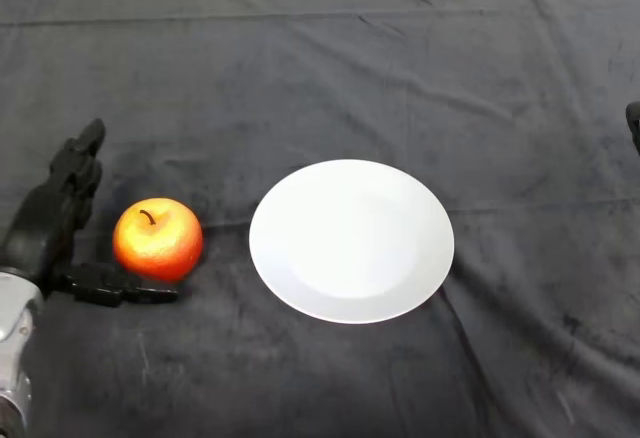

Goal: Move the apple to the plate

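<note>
A red and orange apple (157, 239) with a dark stem stands upright on the dark cloth, left of centre. A white round plate (351, 240) lies to its right, a small gap apart, with nothing on it. My black left hand (48, 220) is at the far left, right beside the apple. Its fingers (80, 163) reach straight up behind and left of the apple. Its thumb (120, 287) lies flat under the apple's near side. The hand is open and cradles the apple's left side without closing on it.
The dark wrinkled cloth (400, 78) covers the whole table. A small dark object (634, 126) pokes in at the right edge.
</note>
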